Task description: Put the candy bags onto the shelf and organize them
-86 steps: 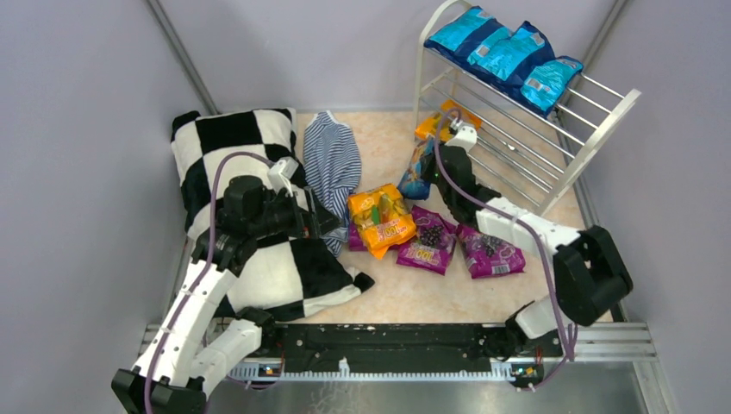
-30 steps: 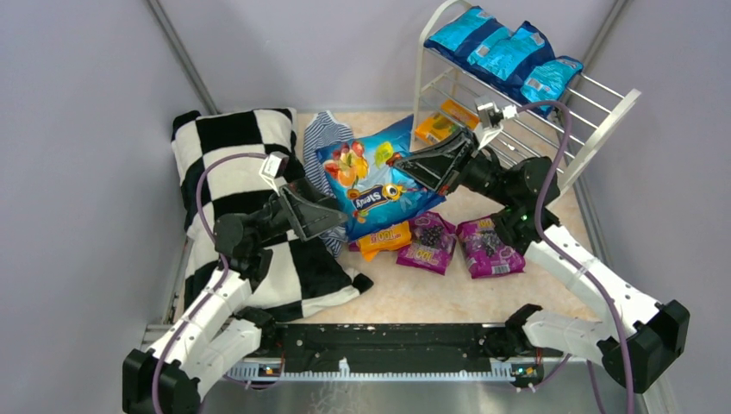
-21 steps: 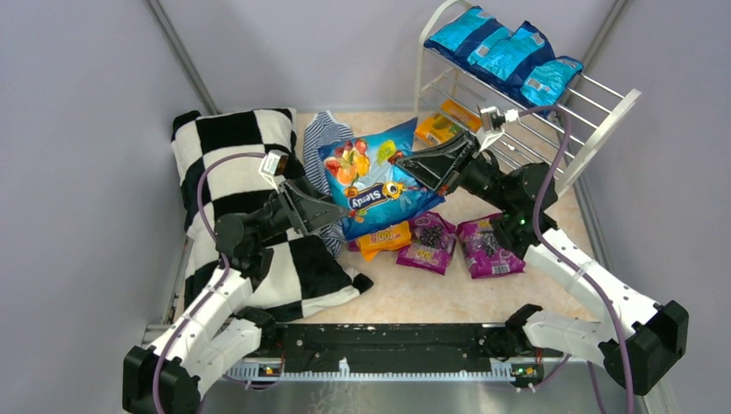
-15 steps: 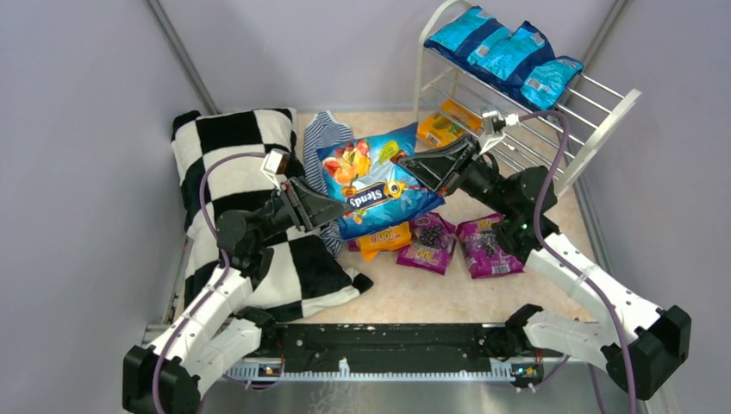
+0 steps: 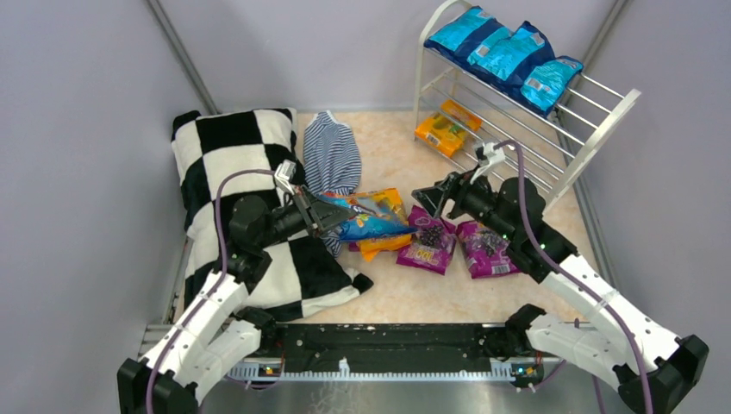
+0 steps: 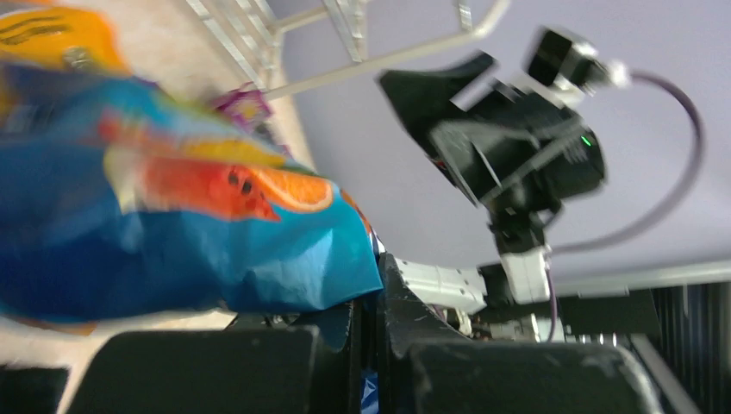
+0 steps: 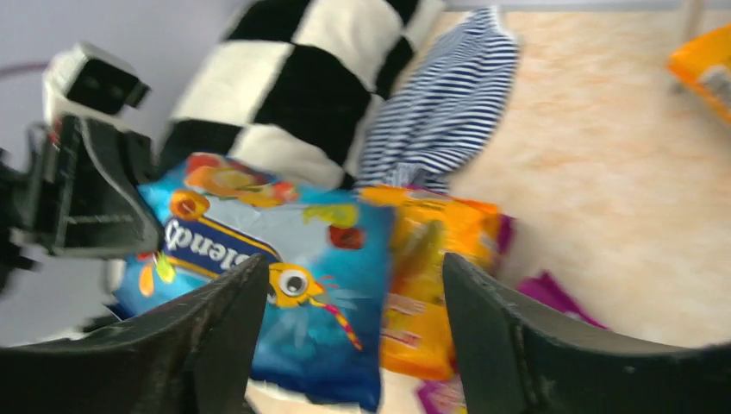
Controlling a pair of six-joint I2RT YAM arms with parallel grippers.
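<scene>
The left gripper [image 5: 323, 216] is clamped on one edge of a blue candy bag [image 5: 366, 226], and the left wrist view shows its two dark fingers [image 6: 259, 371] pressed together on the bag's lower corner. The bag hangs out from the fingers toward the middle of the table [image 5: 405, 293], roughly level, above an orange bag [image 5: 385, 203] that lies on top of a purple bag. The right gripper [image 5: 427, 197] holds nothing. Its fingers [image 7: 215, 336] are spread wide apart and point at the blue bag's far end, near it but not touching. Just right of the orange bag, two purple bags [image 5: 427, 246] lie side by side on the table below the right wrist, the second [image 5: 487, 248] nearer the shelf [image 5: 603, 138]. The shelf stands at the far right corner. Three teal bags [image 5: 504, 53] are lined up along its top tier, overlapping one another. Another orange pouch [image 5: 442, 129] sits low at the shelf's left end, though from above I cannot tell whether it rests on the bottom rods or on the table under them. A checkered pillow [image 5: 228, 159] lies under the left arm, and a striped cloth [image 5: 334, 157] lies just beside it, behind the held bag.
</scene>
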